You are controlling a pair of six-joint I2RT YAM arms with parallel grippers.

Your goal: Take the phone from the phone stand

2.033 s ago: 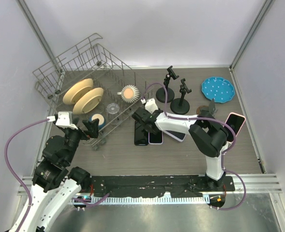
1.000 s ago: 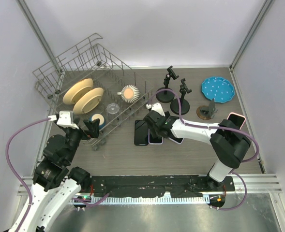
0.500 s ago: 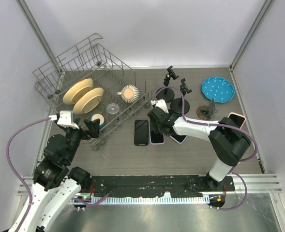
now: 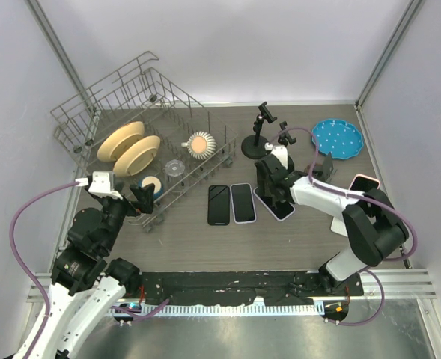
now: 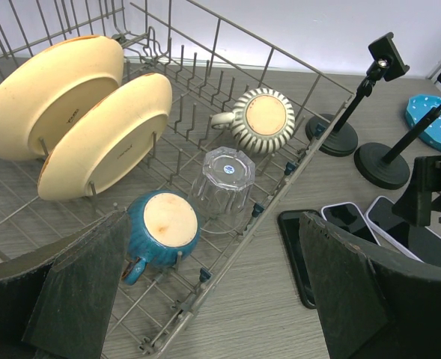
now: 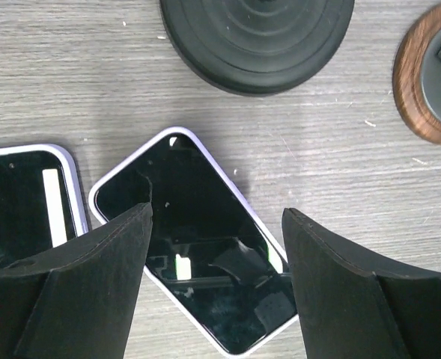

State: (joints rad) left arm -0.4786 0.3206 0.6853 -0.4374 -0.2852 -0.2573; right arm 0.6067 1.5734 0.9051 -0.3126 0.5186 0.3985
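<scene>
Three phones lie flat on the table: a black one (image 4: 219, 204), a white-edged one (image 4: 242, 203), and a tilted white-edged one (image 4: 281, 209). My right gripper (image 4: 268, 182) is open and hovers over the tilted phone (image 6: 198, 262), with a finger on either side and no contact visible. Two empty black phone stands (image 4: 259, 129) stand behind; one base shows in the right wrist view (image 6: 257, 30). A pink-edged phone (image 4: 364, 184) is at the far right, its support hidden by my right arm. My left gripper (image 4: 141, 196) is open and empty by the dish rack (image 5: 213, 224).
The wire dish rack (image 4: 141, 97) at the left holds two cream plates (image 5: 78, 120), a teal mug (image 5: 164, 224), a glass (image 5: 224, 179) and a striped mug (image 5: 261, 120). A wooden-base stand (image 4: 321, 170) and a blue dotted plate (image 4: 337, 137) sit at the back right.
My right gripper has moved right, from over the two middle phones to over the tilted phone. The black and white-edged phones now show fully. The left arm has not moved.
</scene>
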